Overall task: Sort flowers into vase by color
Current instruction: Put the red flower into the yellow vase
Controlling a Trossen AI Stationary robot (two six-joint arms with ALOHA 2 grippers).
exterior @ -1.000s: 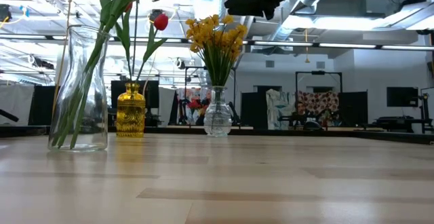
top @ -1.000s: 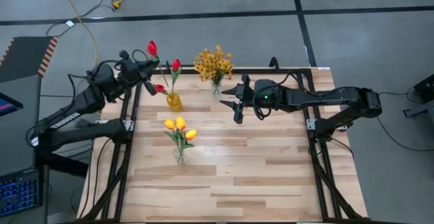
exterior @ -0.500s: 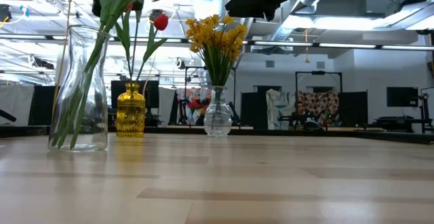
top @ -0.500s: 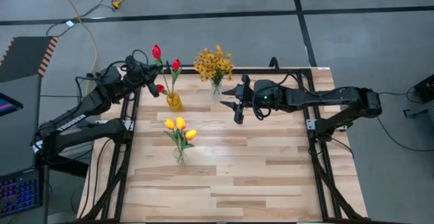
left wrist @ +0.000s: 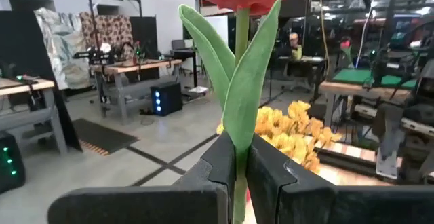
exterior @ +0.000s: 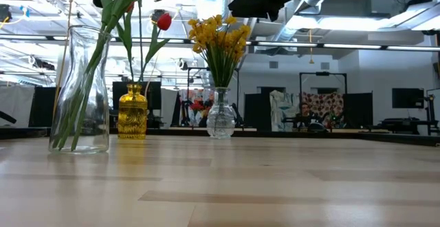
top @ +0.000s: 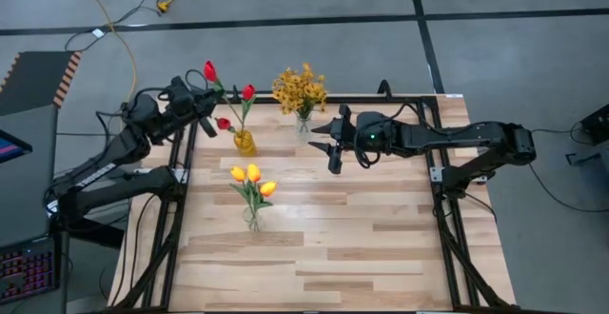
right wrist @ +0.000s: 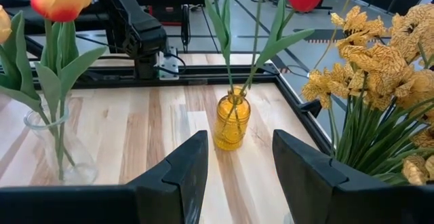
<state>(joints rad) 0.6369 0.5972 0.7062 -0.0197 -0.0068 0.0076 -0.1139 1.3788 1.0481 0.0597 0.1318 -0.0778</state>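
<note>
Though unlabelled, amber vase (top: 245,143), red tulips (top: 246,92)

Left arm reaches in from desk's left edge, forearm angled up toward far-left corner. Left tool (top: 204,107) raised above that corner — fingers (left wrist: 224,163) pressed together on thin green stem, pads nearly meeting. Right arm stretches across from desk's right side, elbow by right frame rail, forearm level along far half. Right tool (top: 325,139) hangs mid-desk at far side — fingers (right wrist: 183,166) spread apart, nothing between them.
</note>
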